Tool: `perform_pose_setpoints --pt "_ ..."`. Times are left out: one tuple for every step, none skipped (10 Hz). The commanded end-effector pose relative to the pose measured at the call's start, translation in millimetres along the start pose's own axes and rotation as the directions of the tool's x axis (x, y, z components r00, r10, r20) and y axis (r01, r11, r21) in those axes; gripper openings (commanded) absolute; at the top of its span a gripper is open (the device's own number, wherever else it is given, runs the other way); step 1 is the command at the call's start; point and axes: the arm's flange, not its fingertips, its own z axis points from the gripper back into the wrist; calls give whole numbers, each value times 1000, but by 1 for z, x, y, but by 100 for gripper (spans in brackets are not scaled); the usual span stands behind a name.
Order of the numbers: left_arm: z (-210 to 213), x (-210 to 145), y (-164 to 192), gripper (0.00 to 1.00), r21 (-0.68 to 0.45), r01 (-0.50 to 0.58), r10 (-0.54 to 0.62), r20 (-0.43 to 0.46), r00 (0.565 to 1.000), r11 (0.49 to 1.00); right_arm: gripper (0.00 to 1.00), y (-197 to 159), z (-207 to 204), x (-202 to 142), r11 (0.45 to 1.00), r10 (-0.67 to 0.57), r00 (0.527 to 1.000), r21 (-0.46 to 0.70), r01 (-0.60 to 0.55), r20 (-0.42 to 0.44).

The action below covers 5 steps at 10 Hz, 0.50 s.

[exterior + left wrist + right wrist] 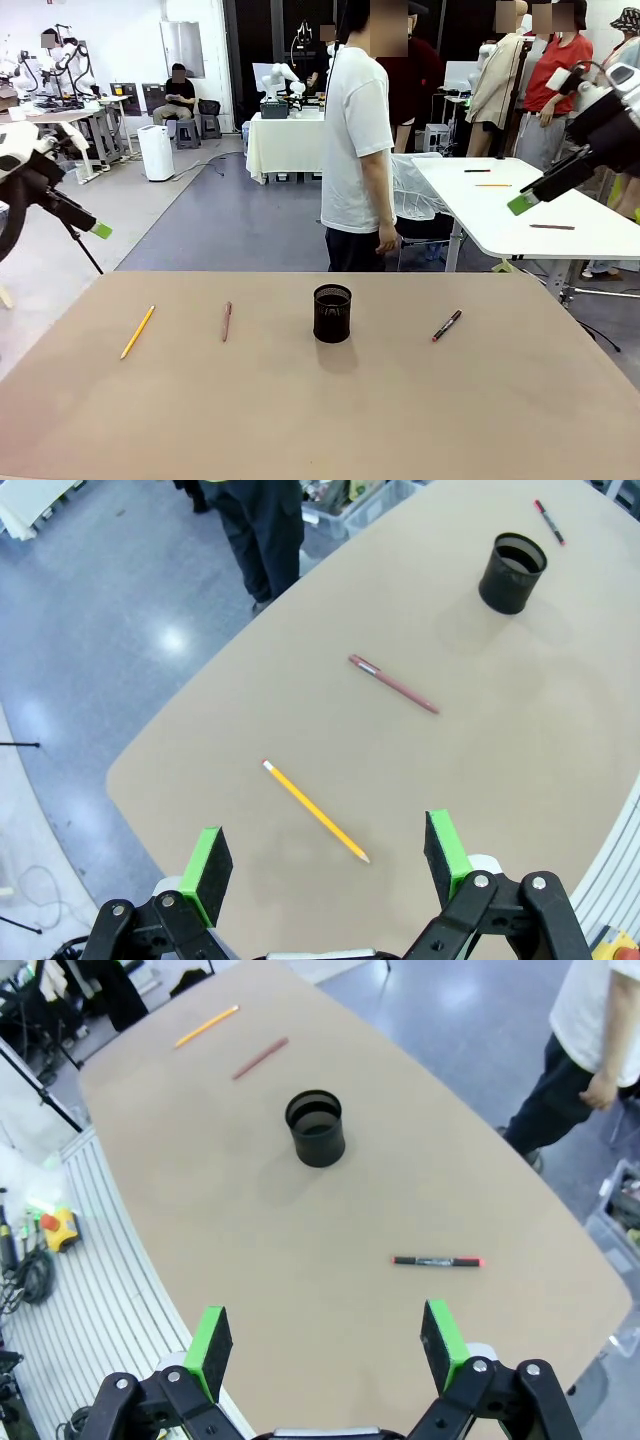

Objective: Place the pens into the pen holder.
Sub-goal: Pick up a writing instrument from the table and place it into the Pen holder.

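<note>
Three pens lie flat on the tan table (300, 420). An orange-yellow pencil-like pen (137, 332) (316, 811) (207, 1025) is at the left. A reddish-brown pen (227, 321) (393, 684) (260, 1058) lies right of it. A black pen with red ends (447, 325) (548, 521) (436, 1261) is at the right. The black mesh pen holder (332, 313) (512, 573) (316, 1128) stands upright between them. My left gripper (90, 223) (326, 866) hangs open high over the table's left edge. My right gripper (530, 197) (328, 1344) is open high at the right.
A person in a white shirt (357, 140) stands at the table's far edge, hand (386, 238) hanging down. A white table (520, 215) with a few pens stands behind at the right. More people and other tables are farther back.
</note>
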Motion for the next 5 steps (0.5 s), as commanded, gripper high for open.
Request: perform_pose_setpoints --pt "11 -2 9 100 -1 -1 1 20 1000 1000 100 -6 27 -4 998 68 998 -1 -68 -8" --pt "14 -1 15 100 -1 -1 1 30 1000 1000 100 -9 37 -5 996 85 996 6 -85 -4" --pt "17 0 21 100 -2 -7 7 33 999 1000 100 -12 46 -6 996 90 996 17 -90 8" --pt "21 0 26 100 -10 -5 5 29 1000 1000 100 -17 55 -8 996 86 996 18 -87 19" --pt "27 0 31 100 -7 -13 13 37 999 1000 100 -21 64 -9 995 94 995 19 -95 33"
